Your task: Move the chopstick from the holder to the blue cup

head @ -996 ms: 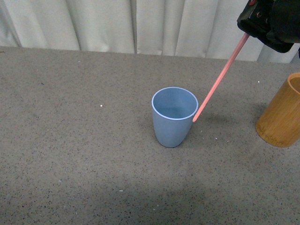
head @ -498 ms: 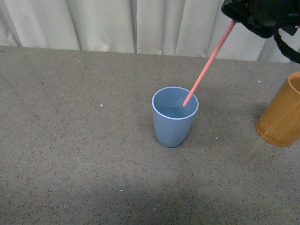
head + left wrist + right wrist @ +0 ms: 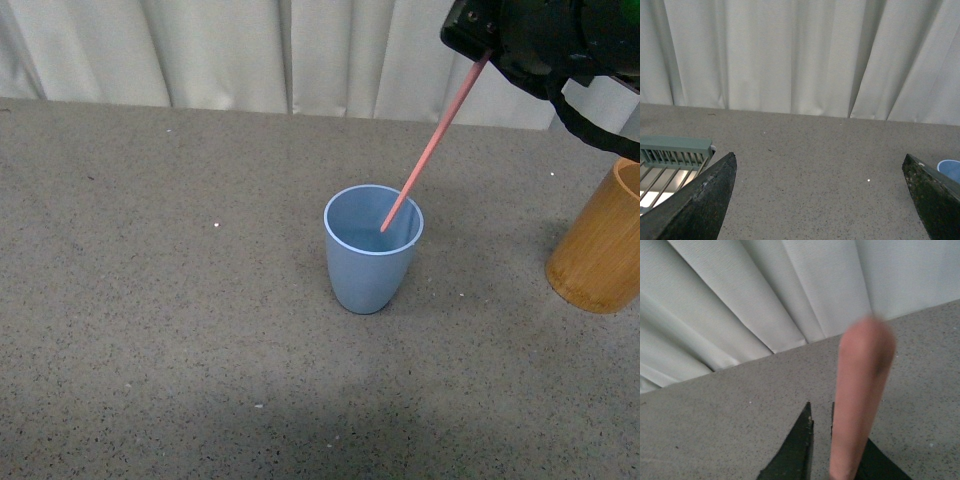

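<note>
A light blue cup (image 3: 372,250) stands upright on the grey table. My right gripper (image 3: 487,55) is high at the back right, shut on one salmon-pink chopstick (image 3: 430,150). The stick slants down to the left and its lower tip sits inside the cup's mouth. In the right wrist view the chopstick (image 3: 860,395) rises blurred and close beside my right gripper (image 3: 822,412). The bamboo holder (image 3: 603,245) stands at the right edge, apart from the cup. My left gripper (image 3: 820,170) is open and empty over bare table, with the cup's rim (image 3: 950,167) at the frame edge.
Pale curtains (image 3: 250,50) hang behind the table's back edge. A grey-green slatted rack (image 3: 672,152) shows in the left wrist view beside the left gripper. The table (image 3: 150,300) is speckled grey.
My right gripper has moved left with the chopstick. The stick's tip went from outside the cup's right wall to over the rim and down inside the cup.
</note>
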